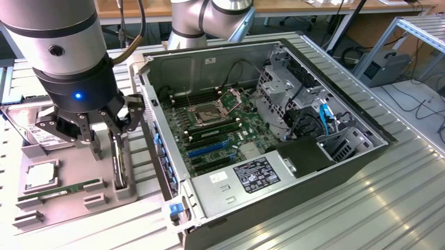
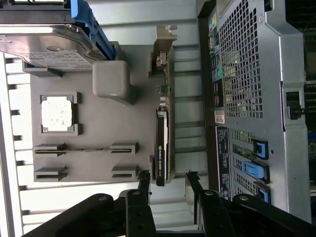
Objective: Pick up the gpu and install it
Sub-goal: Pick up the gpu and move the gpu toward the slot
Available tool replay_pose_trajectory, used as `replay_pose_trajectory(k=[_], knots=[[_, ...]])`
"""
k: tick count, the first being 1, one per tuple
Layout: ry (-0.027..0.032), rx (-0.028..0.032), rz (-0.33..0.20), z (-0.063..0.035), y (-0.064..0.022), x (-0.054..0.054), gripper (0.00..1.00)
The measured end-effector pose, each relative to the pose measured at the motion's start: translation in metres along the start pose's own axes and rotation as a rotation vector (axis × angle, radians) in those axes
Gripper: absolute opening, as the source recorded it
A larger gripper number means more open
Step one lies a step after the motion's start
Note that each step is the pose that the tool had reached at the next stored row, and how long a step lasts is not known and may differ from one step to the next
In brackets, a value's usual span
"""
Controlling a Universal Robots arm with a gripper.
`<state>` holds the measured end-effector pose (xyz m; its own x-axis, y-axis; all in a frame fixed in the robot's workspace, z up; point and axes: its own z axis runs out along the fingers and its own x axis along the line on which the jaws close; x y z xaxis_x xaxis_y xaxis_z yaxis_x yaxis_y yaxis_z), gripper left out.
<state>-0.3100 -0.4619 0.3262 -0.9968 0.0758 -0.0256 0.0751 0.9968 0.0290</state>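
Observation:
The gpu (image 1: 120,165) is a thin dark card standing on edge in a slot of the grey holder tray (image 1: 76,205), at the exterior view's left beside the open computer case (image 1: 292,172). My gripper (image 1: 106,141) hangs directly over the card's top edge, open, with one finger on each side and nothing gripped. Seen from the wrist, the gpu (image 2: 162,148) is edge-on with its pale bracket (image 2: 163,47) at the far end. The gripper (image 2: 168,181) straddles the near end, and its black fingertips (image 2: 144,180) stand apart from the card.
The tray (image 2: 108,128) also holds a silver hard drive (image 1: 38,134), a processor chip (image 1: 41,175) and a green memory stick (image 1: 61,190). Inside the case lies the motherboard (image 1: 215,130) with blue expansion slots (image 1: 205,150). The case wall (image 2: 247,98) stands close beside the gpu.

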Motion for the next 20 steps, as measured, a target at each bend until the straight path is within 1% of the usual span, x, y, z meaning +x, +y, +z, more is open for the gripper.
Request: replay_pose_trajectory(k=[20], knots=[[0.0, 0.0, 0.0, 0.0061, -0.0002, 0.0002, 0.42]])
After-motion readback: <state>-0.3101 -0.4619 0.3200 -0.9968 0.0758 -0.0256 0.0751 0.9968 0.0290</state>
